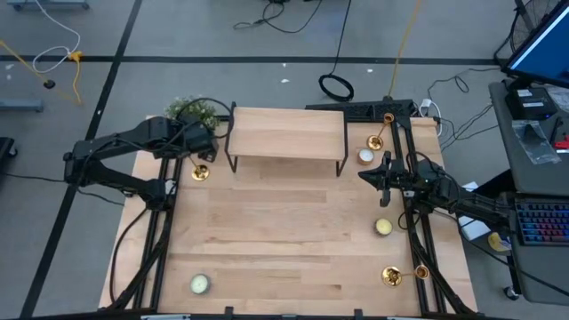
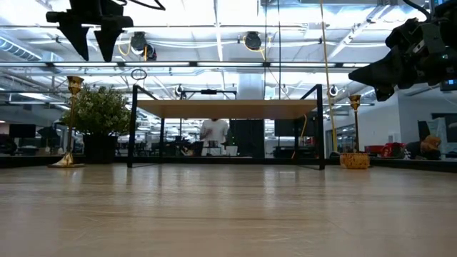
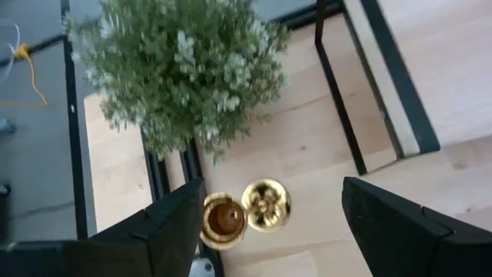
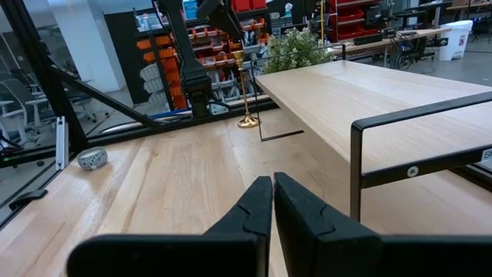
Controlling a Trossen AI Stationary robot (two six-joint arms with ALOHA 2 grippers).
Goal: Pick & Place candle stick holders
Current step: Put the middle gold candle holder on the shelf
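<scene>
Two dark arms, black fingers [image 3: 400, 231]

Raised shelf [image 1: 286, 132] stands at the back middle of the surface [image 1: 284, 240]. Plant [image 1: 191, 112] sits at back left, one candlestick [image 1: 200, 172] just in front of it. Second candlestick [image 1: 376, 140] stands right of the shelf, a candle [image 1: 365, 156] beside it. Third candlestick [image 1: 392, 276] lies at front right; candles at mid right [image 1: 383, 227] and front left [image 1: 199, 284].

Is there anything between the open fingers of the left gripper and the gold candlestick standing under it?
Nothing: in the low view, only air separates the left gripper from the candlestick; the left wrist view agrees.
</scene>
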